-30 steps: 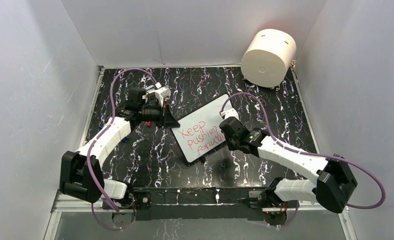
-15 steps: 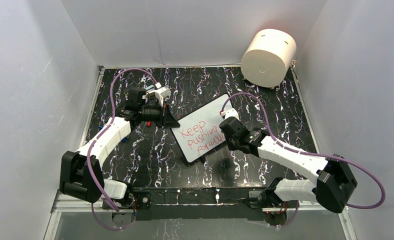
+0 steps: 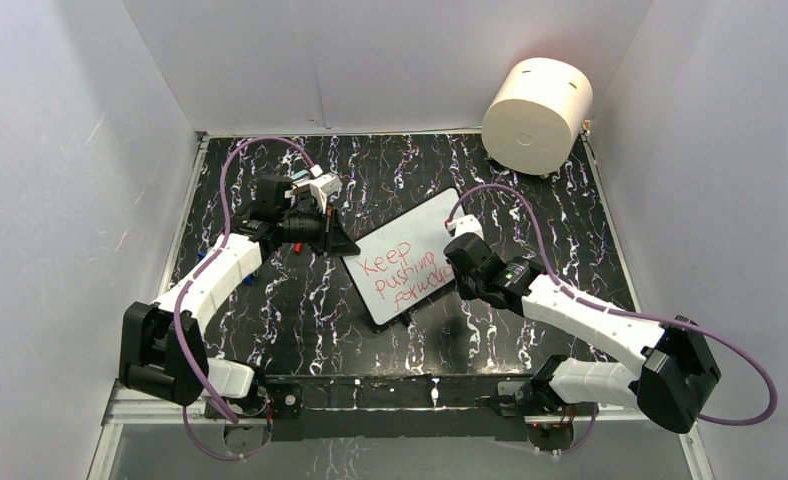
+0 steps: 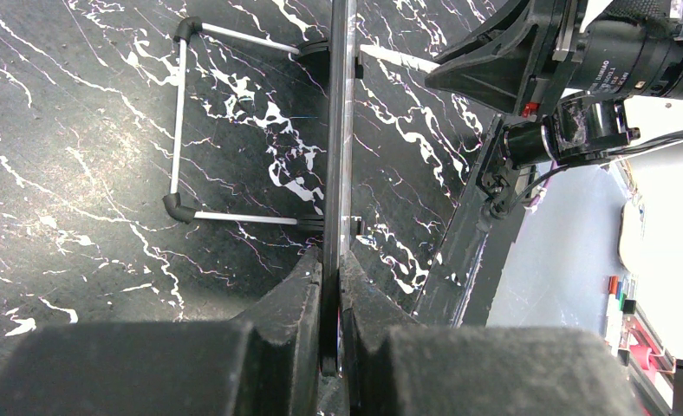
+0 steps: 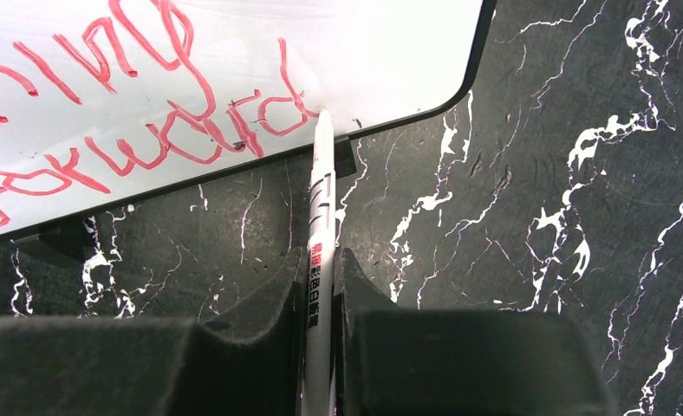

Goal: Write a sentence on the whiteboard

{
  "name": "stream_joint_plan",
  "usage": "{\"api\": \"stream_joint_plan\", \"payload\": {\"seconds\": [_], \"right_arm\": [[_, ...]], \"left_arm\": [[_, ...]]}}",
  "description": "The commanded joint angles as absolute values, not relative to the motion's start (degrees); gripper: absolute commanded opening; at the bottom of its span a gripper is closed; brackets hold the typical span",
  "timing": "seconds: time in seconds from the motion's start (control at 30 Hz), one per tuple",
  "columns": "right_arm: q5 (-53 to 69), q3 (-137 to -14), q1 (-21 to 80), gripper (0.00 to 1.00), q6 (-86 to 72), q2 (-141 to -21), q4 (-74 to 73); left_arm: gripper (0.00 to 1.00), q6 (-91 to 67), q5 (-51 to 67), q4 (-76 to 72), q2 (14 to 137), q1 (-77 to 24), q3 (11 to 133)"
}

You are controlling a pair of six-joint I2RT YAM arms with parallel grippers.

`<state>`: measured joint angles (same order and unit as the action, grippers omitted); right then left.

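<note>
R claw (image 5: 321, 260), gripping marker (image 5: 321, 186), shifted slightly right; L claw (image 4: 331, 270) clamps whiteboard (image 3: 402, 243).

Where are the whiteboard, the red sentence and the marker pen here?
whiteboard (image 3: 410, 227), top view, blank upper part of its white face
sentence (image 3: 405, 272), top view, middle of the red words
marker (image 5: 321, 201), right wrist view, middle of its white barrel

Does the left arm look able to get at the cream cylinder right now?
Probably not. The left gripper is shut on the edge of the whiteboard, and the cylinder sits in the far right corner, across the table beyond the whiteboard.
</note>
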<state>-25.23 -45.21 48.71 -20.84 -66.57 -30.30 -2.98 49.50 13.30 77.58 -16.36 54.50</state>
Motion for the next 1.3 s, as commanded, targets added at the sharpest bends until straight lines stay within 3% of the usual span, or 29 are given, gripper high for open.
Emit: {"api": "stream_joint_plan", "payload": {"seconds": [0.0, 0.8, 1.13, 1.27], "right_arm": [[-26.8, -45.6, 48.3, 0.0, -21.1, -65.9, -29.3], [-23.9, -44.5, 45.8, 0.0, -18.7, -68.3, -24.7], [-25.7, -46.5, 45.7, 0.0, -18.9, -60.2, -30.4], [-25.9, -47.1, 45.8, 0.0, -18.9, -57.6, -31.8]], "left_arm": [[0.0, -0.3, 39.7, 17.5, 80.2, -16.6, 53.4], [0.0, -0.3, 40.0, 17.7, 80.3, -16.6, 53.5], [0.0, -0.3, 38.4, 17.7, 79.1, -16.6, 54.5], [0.15, -1.4, 37.9, 17.7, 78.0, -16.6, 56.3]]}}
